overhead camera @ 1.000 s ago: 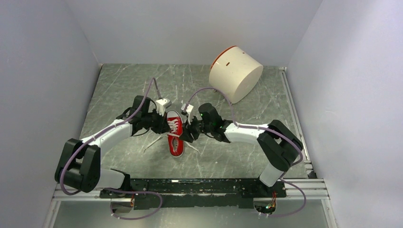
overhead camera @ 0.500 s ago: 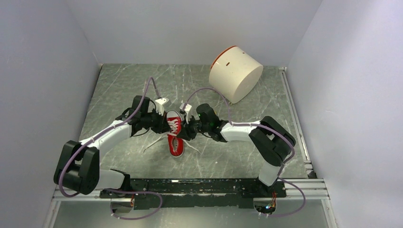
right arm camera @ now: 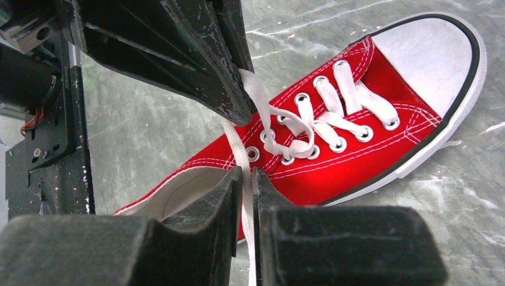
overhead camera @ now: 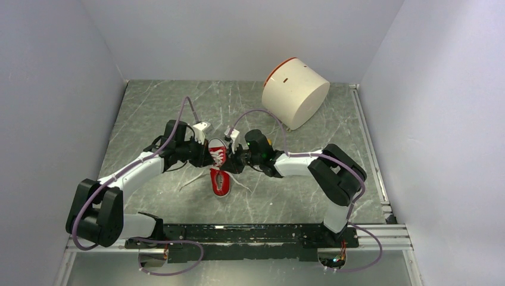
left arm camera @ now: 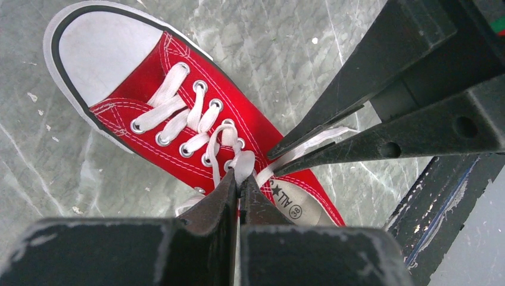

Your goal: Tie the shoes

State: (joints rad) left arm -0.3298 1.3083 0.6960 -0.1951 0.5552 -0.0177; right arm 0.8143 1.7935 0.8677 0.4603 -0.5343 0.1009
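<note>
A small red canvas sneaker (overhead camera: 220, 182) with a white rubber toe cap (left arm camera: 101, 56) and white laces (left arm camera: 178, 110) lies mid-way on the grey marbled surface (overhead camera: 286, 196), its toe pointing away from the arm bases. The left claw (left arm camera: 239, 182) is clamped on one strand of the white laces. The right claw (right arm camera: 247, 176) pinches another strand. A white cylinder with a red rim (overhead camera: 296, 92) lies well apart, at the far right.

1. Looks like a robot lab test cell.
2. Boxed in by plain pale walls (overhead camera: 53, 89) on three sides.
3. Floored with a scuffed, marbled grey table (overhead camera: 155, 101), a metal rail (overhead camera: 393, 238) along its near edge.
4. Fitted with two arms (overhead camera: 134, 170) bolted at that edge, cables (overhead camera: 189, 106) looping off them.
</note>
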